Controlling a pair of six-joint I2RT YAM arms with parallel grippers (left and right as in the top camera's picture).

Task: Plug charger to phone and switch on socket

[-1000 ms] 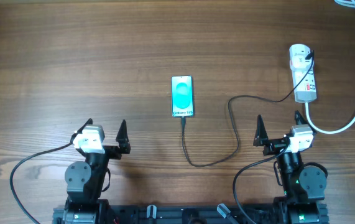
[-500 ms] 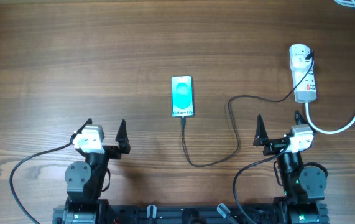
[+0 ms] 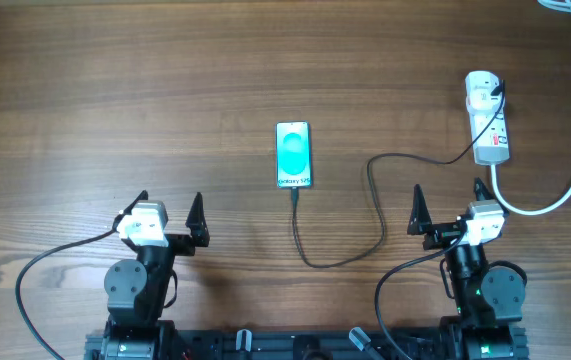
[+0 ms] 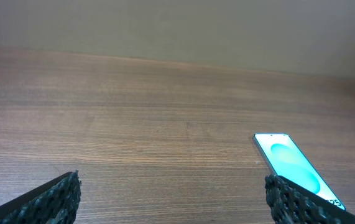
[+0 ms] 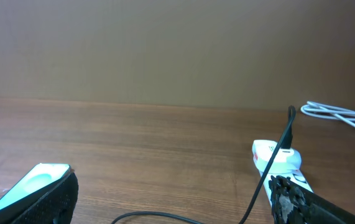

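Observation:
The phone (image 3: 294, 154) lies flat mid-table, teal screen up, its white strip at the near end. The charger (image 3: 377, 200), a thin black cable, runs from the top of the socket (image 3: 488, 130), loops toward me and ends at the phone's near edge; whether its tip is seated I cannot tell. My left gripper (image 3: 170, 200) stands open near-left of the phone, which shows beside its right finger (image 4: 292, 168). My right gripper (image 3: 447, 190) is open just short of the socket (image 5: 276, 155), with the cable (image 5: 266, 174) crossing in front and the phone (image 5: 31, 183) at left.
A thick white cord (image 3: 555, 200) trails from the socket's near end and curves up the right edge of the table, seen far right in the right wrist view (image 5: 342, 115). Thin black arm cables hang near the table's front edge by both arm bases.

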